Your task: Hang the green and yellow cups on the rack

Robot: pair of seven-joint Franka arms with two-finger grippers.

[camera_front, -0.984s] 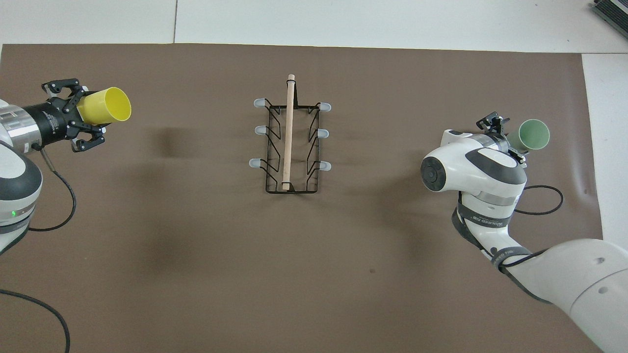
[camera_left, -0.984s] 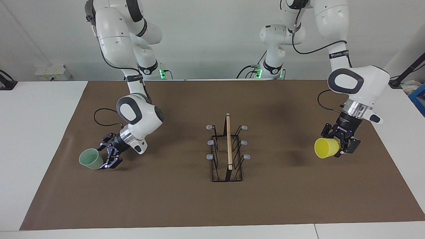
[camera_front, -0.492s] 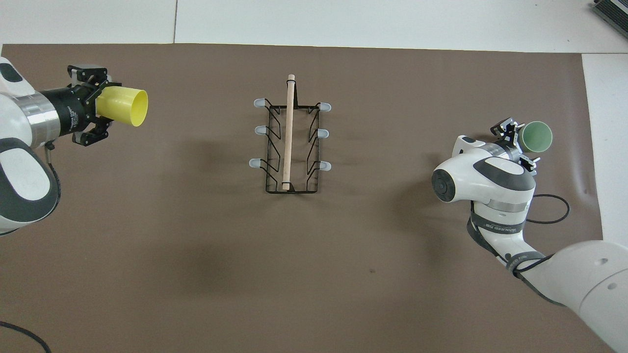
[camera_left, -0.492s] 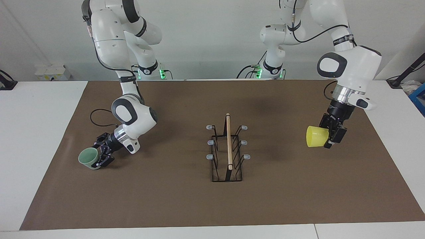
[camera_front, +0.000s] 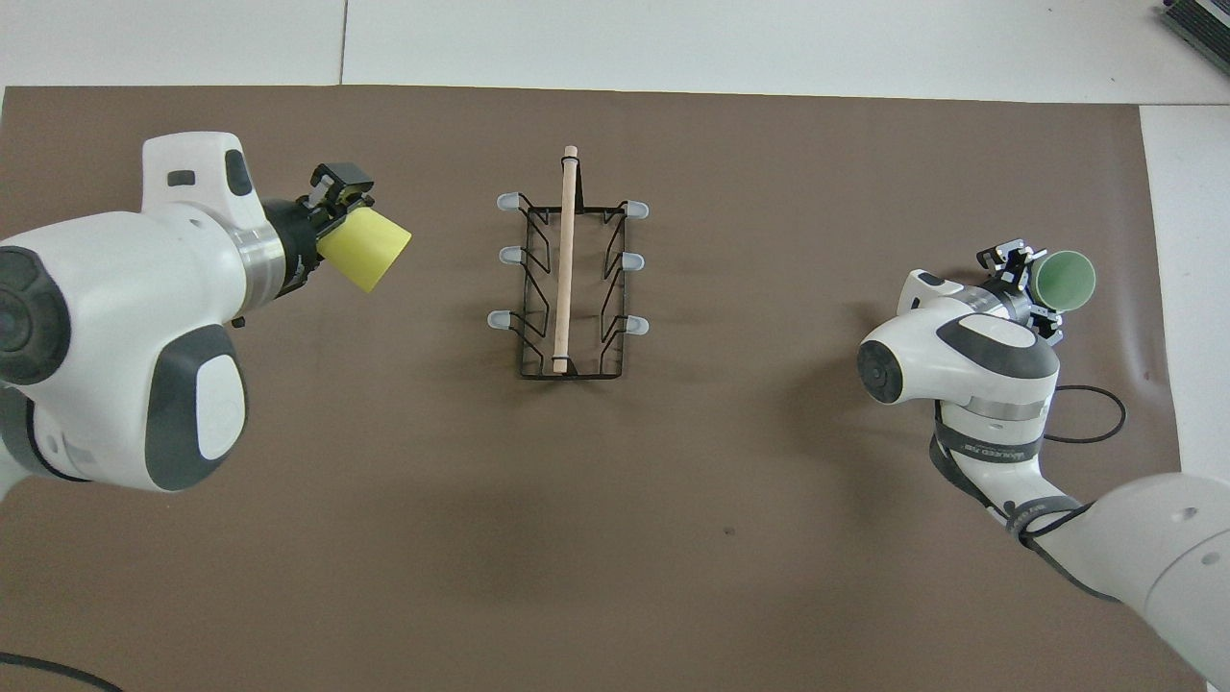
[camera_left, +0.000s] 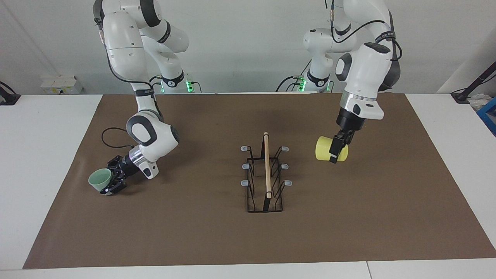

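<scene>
The left gripper (camera_left: pixel 336 152), clamped on the bright yellow plastic cup (camera_left: pixel 324 148), has swung it toward the black wire rack (camera_left: pixel 266 174); the right gripper (camera_left: pixel 112 181) is just closing on the pale green cup (camera_left: pixel 97 180) at the right arm's end.

Even, bright light is falling from above onto the brown mat (camera_left: pixel 201 232), which is showing no glare — only soft, blurred shadows are lying under the raised arms and beside the rack (camera_left: pixel 265 174). Both views are staying sharp across the middle, with the white table (camera_front: pixel 673 38) reading slightly washed out. In the overhead view, the left arm's big white housing is looming close to the camera and looking a little soft.
</scene>
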